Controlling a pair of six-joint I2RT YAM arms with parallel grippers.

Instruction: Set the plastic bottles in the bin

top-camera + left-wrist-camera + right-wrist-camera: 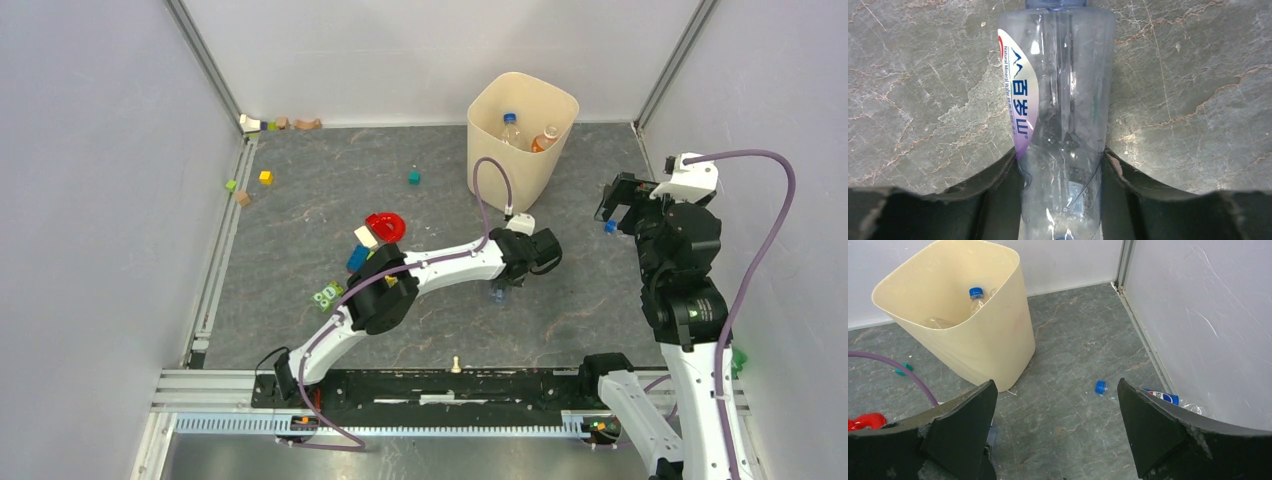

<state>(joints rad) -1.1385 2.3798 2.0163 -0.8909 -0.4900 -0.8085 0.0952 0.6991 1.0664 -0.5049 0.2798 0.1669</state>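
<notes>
Clear plastic bottle (1063,100) lay on the floor (923,75), long axis straight out from the left claw (1060,155) pinching it, cap (1055,4) away; right claw (1056,385) gaped wide.

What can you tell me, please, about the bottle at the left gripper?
The bottle is clear, thin plastic, seemingly empty, with a white-and-purple label printed in blue and a blue cap at its far end. It lies on the grey stone-look table, and the left gripper grips its lower body from both sides.
</notes>
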